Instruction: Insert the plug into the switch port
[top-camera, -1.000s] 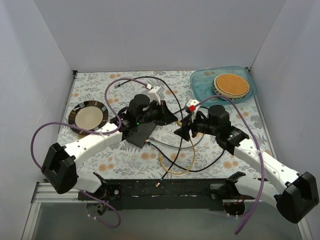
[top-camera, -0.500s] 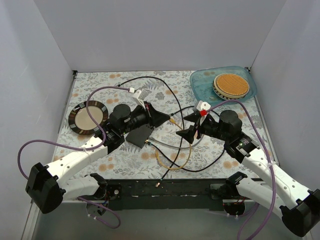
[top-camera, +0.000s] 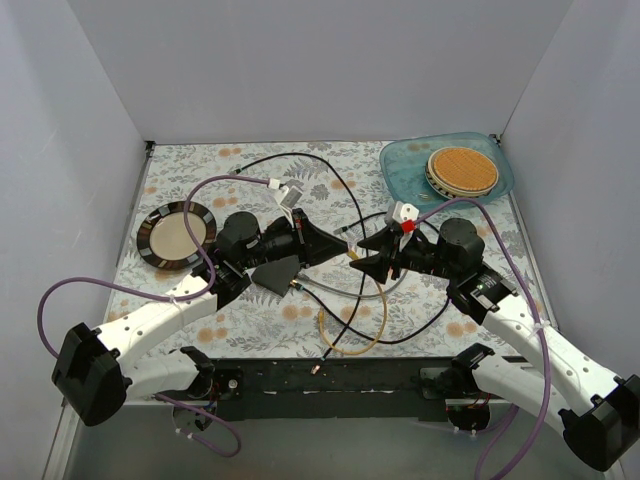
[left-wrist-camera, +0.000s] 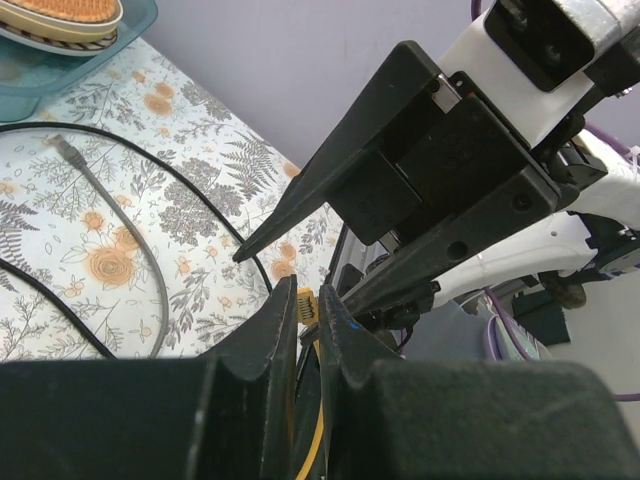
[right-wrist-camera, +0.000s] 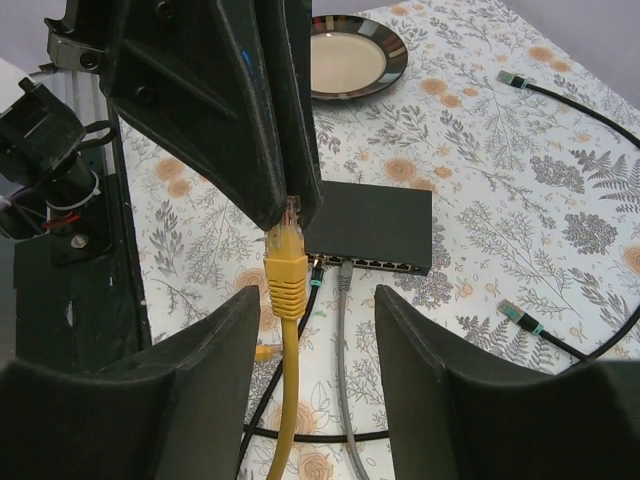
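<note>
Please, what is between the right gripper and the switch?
In the right wrist view, the yellow plug, pinched by the left gripper, hangs between the open right gripper and the switch; a grey cable also runs there.

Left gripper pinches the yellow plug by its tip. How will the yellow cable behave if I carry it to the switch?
Probably floppy: below the yellow plug in the left gripper, the yellow cable hangs slack. Likely light, yet its trailing length may snag the grey cable plugged into the switch. The tip-only pinch may let the plug pivot.
</note>
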